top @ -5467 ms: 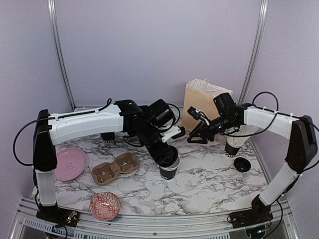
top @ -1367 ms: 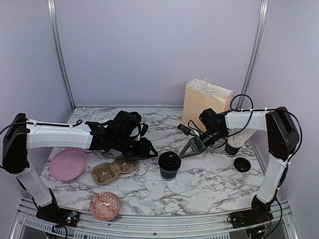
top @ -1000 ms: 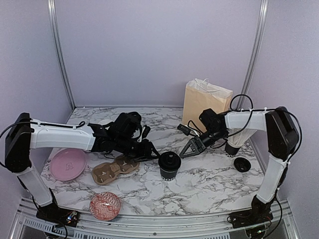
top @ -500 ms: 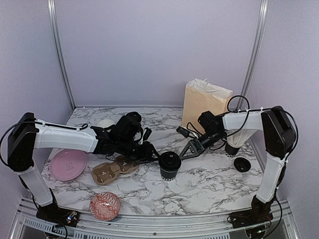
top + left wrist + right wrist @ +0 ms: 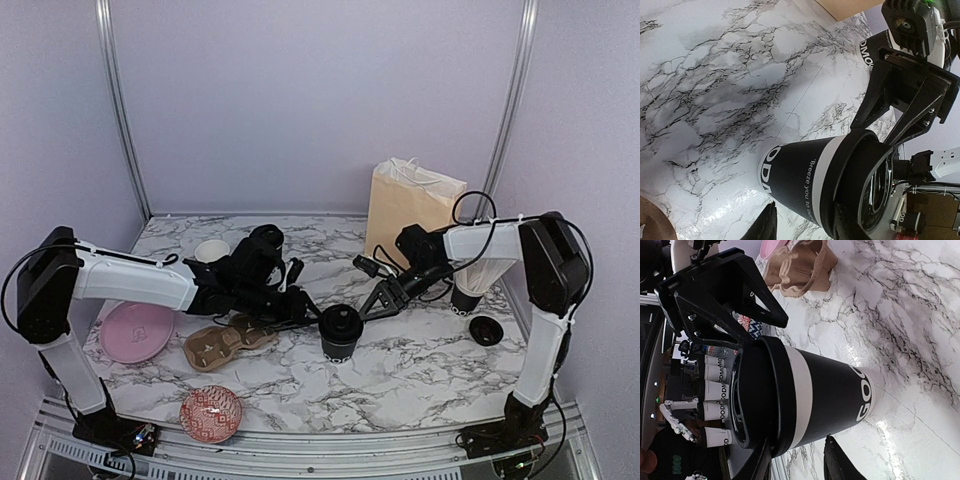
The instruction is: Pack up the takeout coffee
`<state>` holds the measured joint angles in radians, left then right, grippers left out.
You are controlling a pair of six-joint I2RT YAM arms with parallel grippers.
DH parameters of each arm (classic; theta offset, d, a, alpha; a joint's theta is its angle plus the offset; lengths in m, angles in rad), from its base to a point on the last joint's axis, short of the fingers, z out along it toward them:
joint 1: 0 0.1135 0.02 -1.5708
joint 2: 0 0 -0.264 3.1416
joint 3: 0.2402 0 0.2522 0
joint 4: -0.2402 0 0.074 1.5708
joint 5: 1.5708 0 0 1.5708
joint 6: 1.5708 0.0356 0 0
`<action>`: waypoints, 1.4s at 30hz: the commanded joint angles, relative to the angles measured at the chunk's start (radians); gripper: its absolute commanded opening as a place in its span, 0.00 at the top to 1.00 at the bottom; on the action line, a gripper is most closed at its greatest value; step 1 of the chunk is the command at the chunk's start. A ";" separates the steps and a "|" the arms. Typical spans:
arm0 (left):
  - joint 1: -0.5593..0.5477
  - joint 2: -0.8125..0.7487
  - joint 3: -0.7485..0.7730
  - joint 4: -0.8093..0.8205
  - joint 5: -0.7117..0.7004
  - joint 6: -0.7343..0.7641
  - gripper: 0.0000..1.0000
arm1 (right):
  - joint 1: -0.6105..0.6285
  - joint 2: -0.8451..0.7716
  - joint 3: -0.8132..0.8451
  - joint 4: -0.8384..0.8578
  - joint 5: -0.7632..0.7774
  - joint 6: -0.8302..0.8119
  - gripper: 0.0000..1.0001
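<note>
A lidded black takeout coffee cup [image 5: 340, 333] with white lettering stands on the marble between both arms. My left gripper [image 5: 312, 318] reaches it from the left, jaws open. In the left wrist view its gripper [image 5: 805, 227] has one fingertip by the cup [image 5: 800, 177] and the other against the black lid [image 5: 867, 192]. From the right, my right gripper [image 5: 371, 307] is also open. Its wrist view shows the gripper [image 5: 797, 465] just short of the cup's side [image 5: 830, 395]. A second, open cup [image 5: 212, 250] stands behind the left arm.
A brown paper bag [image 5: 412, 207] stands at the back right. A cardboard cup carrier [image 5: 228, 338], a pink plate [image 5: 135, 330] and a red patterned bowl [image 5: 210, 413] lie at the left front. A black cup holding white straws [image 5: 474, 282] and a loose black lid [image 5: 486, 329] sit by the right arm.
The left gripper has dipped beside the cup. My right gripper has dipped left and closer to the cup. The cup has stayed in place.
</note>
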<state>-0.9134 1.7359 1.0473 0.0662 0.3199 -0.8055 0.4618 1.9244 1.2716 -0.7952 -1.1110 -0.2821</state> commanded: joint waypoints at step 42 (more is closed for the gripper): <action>-0.157 -0.057 -0.025 -0.005 -0.158 -0.158 0.61 | -0.002 0.040 0.173 -0.057 0.061 -0.090 0.64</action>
<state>-1.0687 1.6604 1.0248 0.0341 0.1452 -0.9771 0.4618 1.9343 1.3922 -0.8536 -1.0229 -0.3817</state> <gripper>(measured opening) 0.390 0.357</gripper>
